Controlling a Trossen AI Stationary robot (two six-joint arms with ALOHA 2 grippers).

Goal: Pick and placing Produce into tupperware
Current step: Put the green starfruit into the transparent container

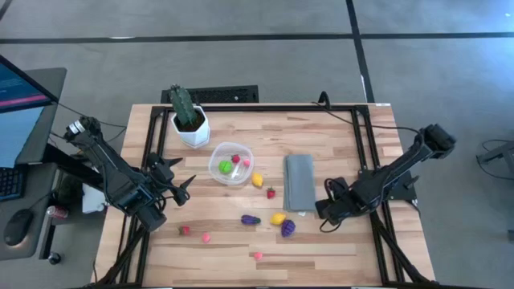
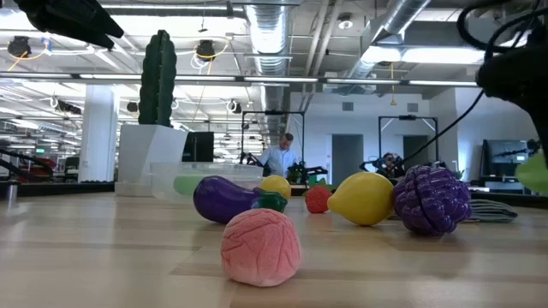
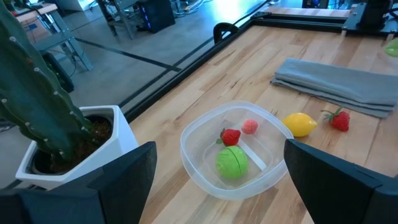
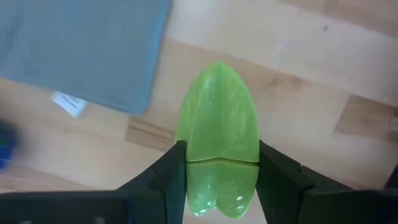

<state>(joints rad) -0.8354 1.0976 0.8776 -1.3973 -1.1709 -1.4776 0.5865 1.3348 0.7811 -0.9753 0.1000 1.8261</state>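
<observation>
Right wrist view: right tool (image 4: 217, 163) gripping pale green produce piece (image 4: 219, 124) above tabletop (image 4: 298, 93); left tool (image 3: 217, 180) open near tupperware (image 3: 231, 149).

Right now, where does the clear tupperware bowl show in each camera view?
High view: the tupperware bowl sits mid-table, beside the white cactus pot.
Low view: the bowl is a faint clear rim behind the purple eggplant, right of the pot.
Left wrist view: centre, ahead of the open left pincer, holding three pieces.
Right wrist view: not in it.
Shared landmark: the cactus pot.
</observation>
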